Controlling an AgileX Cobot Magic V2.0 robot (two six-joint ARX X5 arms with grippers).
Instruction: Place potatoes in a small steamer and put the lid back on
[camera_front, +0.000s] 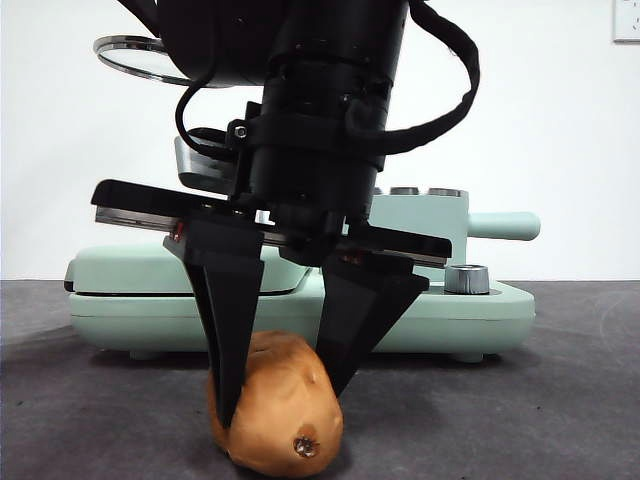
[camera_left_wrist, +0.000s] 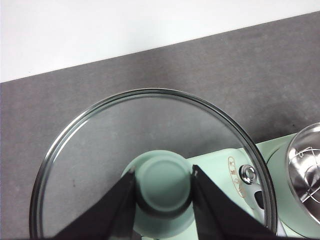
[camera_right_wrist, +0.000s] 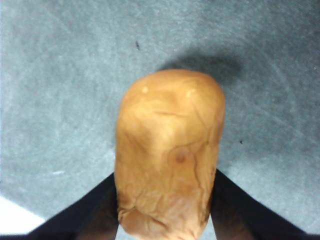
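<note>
The right claw (camera_front: 278, 395) grips the potato (camera_front: 275, 410) on the grey tabletop (camera_front: 520, 420). The left claw (camera_left_wrist: 162, 187) clamps the lid (camera_left_wrist: 150, 165) by its knob, above the mint-green cooker (camera_front: 450, 310).

No legible text, brand, number or sign is found in any of the three views. In the left wrist view, small orange-brown markings are seen printed in a short column on the mint-green appliance base (camera_left_wrist: 235, 172), just beside a chrome button (camera_left_wrist: 247, 173); they are viewed through the glass lid and are too small and blurred to be read. Whether they are letters or symbols cannot be told. In the front view, a white plate (camera_front: 626, 20) is noted on the wall at the top corner; no marking can be made out on it.
</note>
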